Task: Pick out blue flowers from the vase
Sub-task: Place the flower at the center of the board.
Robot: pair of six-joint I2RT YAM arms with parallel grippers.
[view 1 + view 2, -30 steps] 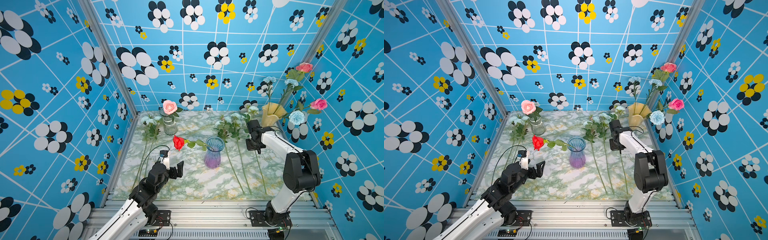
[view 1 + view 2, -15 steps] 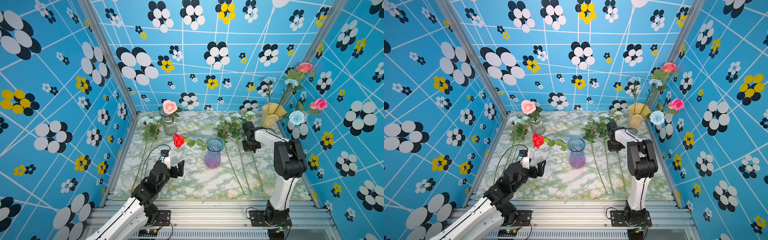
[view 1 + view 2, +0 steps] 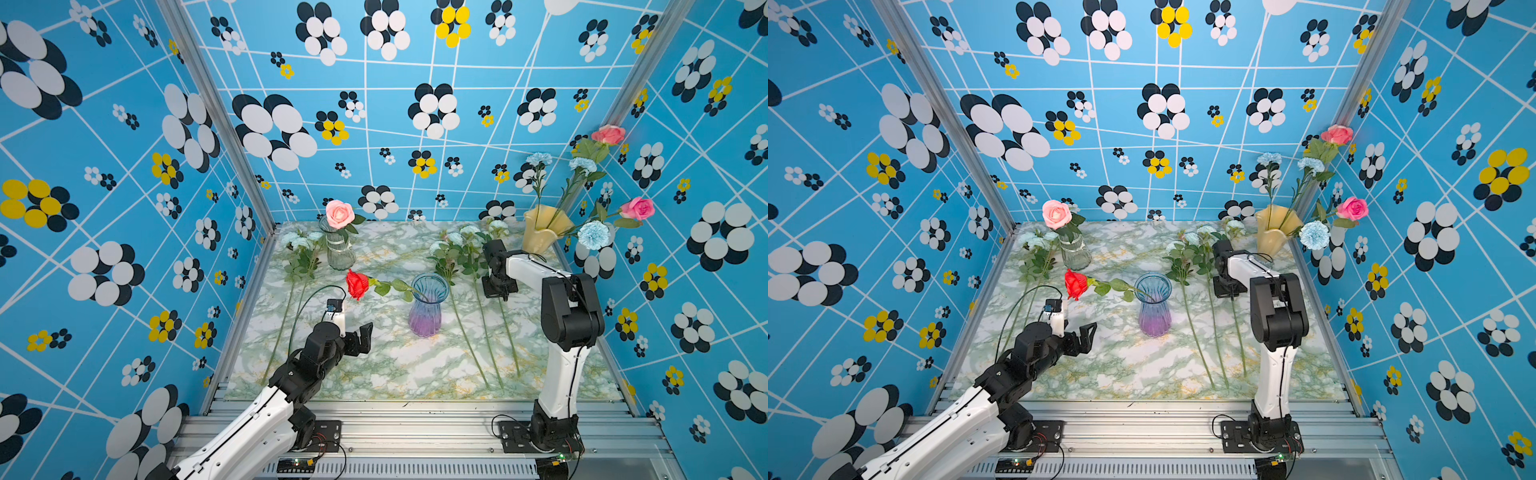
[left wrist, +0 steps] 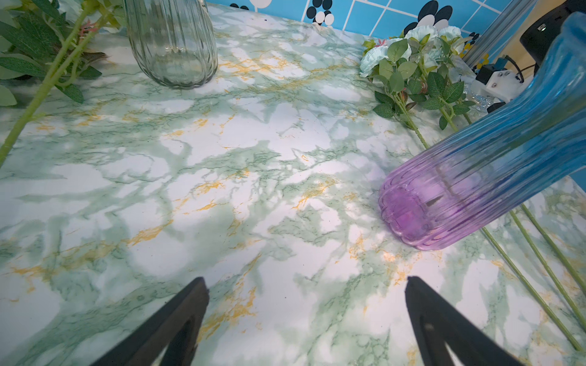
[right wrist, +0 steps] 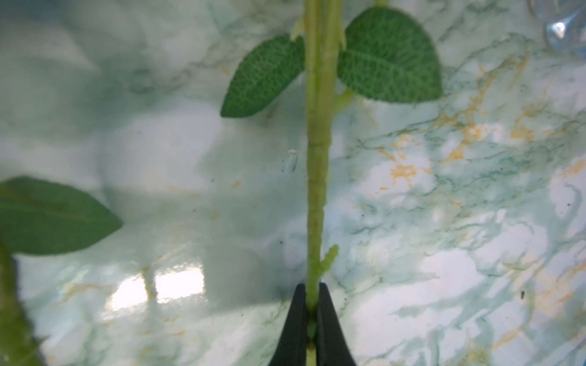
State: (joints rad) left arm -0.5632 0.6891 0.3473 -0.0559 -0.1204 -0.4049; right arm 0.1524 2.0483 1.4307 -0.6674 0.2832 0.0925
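Right pincer (image 5: 312,301), shut on a blue flower's stem (image 5: 317,190), had sunk to the table (image 3: 395,365), release likely next; left pincer (image 4: 306,280) gaped empty.

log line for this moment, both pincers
left pincer: open, empty | right pincer: shut on stem | yellow vase: holds blue flowers

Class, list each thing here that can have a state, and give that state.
left gripper, open, empty.
right gripper, shut on blue flower stem.
blue-purple vase, upright, holding red rose.
clear vase, upright, holding pink rose.
yellow vase, upright, holding blue flowers and pink roses.
loose blue flowers, lying flat.
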